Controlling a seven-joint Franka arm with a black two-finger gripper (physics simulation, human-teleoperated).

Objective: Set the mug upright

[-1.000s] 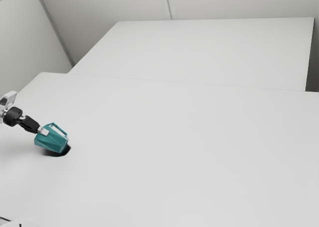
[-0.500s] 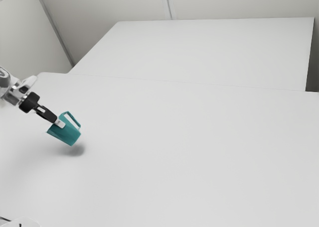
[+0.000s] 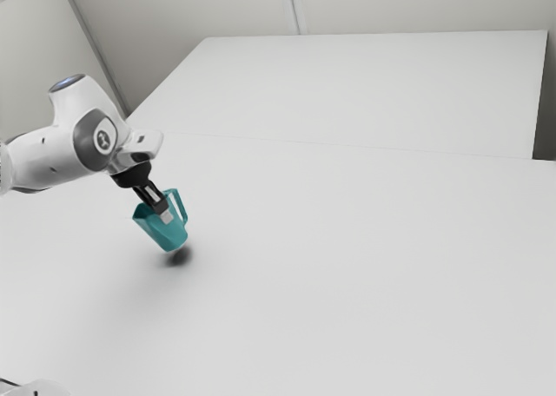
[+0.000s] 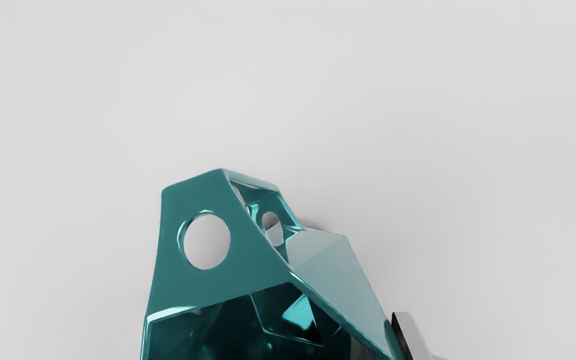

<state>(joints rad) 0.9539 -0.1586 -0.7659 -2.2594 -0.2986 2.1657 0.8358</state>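
Mug is in the gripper, off the table: its shadow sits apart below the base. Not upright: mouth leans up and toward the exterior view's left, base low toward its right, handle on the upper right side. Fingers look clamped on the mug's side wall, one outside, the other apparently inside the mouth; inner contact is mostly cut off in the wrist view, so take that as likely, not certain.

Step in hand, my read: righting the mug in the air. Next: rotate the wrist to take out the remaining lean, lower until the base sits flat, then release. Setting down at this angle risks landing on a base edge and tipping.

Arm reaches in from the exterior view's left, forearm near level, hand slanting down and rightward.
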